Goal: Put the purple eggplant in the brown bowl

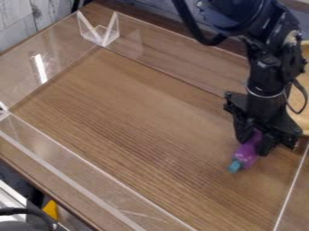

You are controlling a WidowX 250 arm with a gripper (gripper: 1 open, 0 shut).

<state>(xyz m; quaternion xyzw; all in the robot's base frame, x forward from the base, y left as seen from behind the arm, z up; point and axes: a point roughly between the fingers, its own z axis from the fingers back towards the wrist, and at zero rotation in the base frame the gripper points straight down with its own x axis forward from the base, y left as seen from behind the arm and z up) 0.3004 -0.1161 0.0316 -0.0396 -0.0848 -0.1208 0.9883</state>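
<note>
Because a lift toward the brown bowl appears intended, the purple eggplant is pinched lengthwise-down between the narrowed jaws of the gripper.

Purple eggplant on wooden table
</note>
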